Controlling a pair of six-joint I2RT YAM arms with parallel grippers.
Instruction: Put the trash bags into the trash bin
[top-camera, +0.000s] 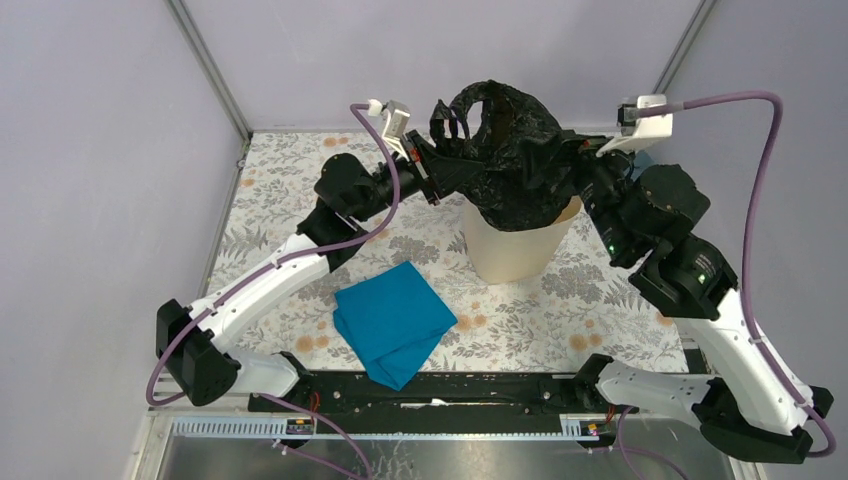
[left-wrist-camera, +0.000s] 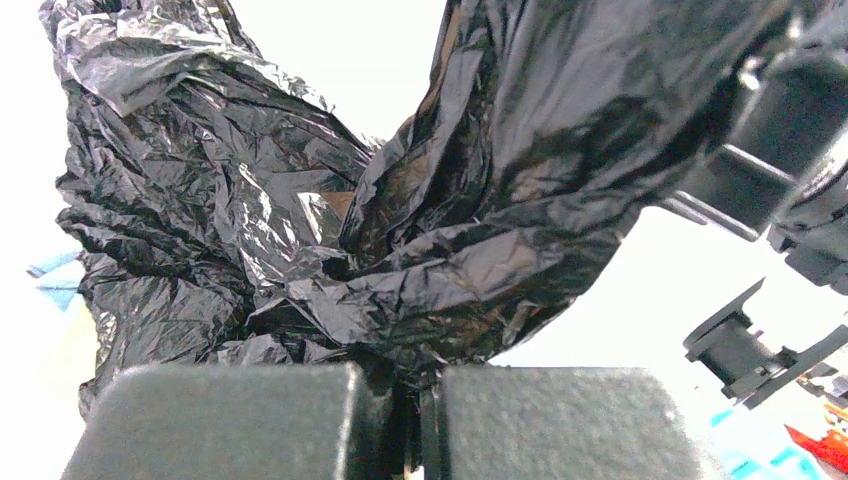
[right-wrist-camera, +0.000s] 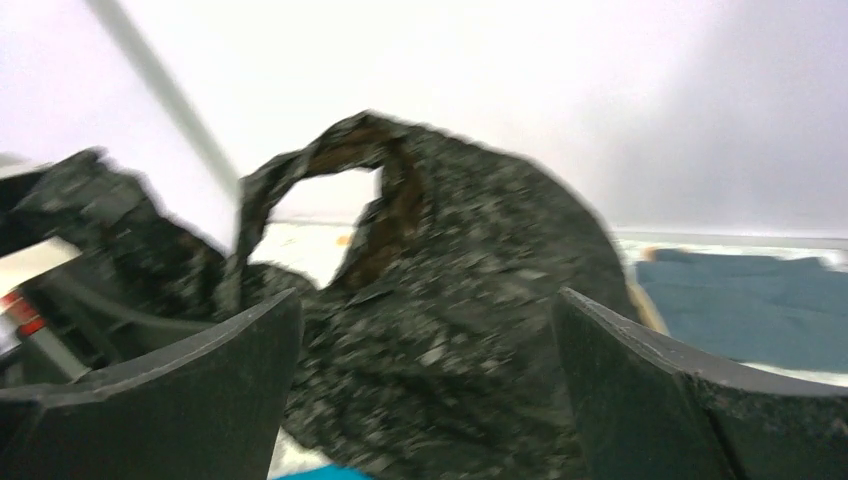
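Note:
The black trash bag (top-camera: 510, 150) is bunched up and draped over the top of the cream-beige trash bin (top-camera: 510, 255), covering its mouth and rising above it. My left gripper (top-camera: 445, 170) is at the bag's left side and is shut on a fold of the film; in the left wrist view the bag (left-wrist-camera: 450, 200) fills the frame and is pinched between the closed fingers (left-wrist-camera: 250, 420). My right gripper (top-camera: 582, 160) is at the bag's right side. In the right wrist view it (right-wrist-camera: 428, 295) is wide open with the bag (right-wrist-camera: 460, 330) between and beyond the jaws.
A bright blue cloth (top-camera: 392, 320) lies folded on the floral table cover (top-camera: 280, 200) in front of the bin. A grey-blue cloth (right-wrist-camera: 750, 300) lies beyond the bin on the right. Frame posts and grey walls close the back corners.

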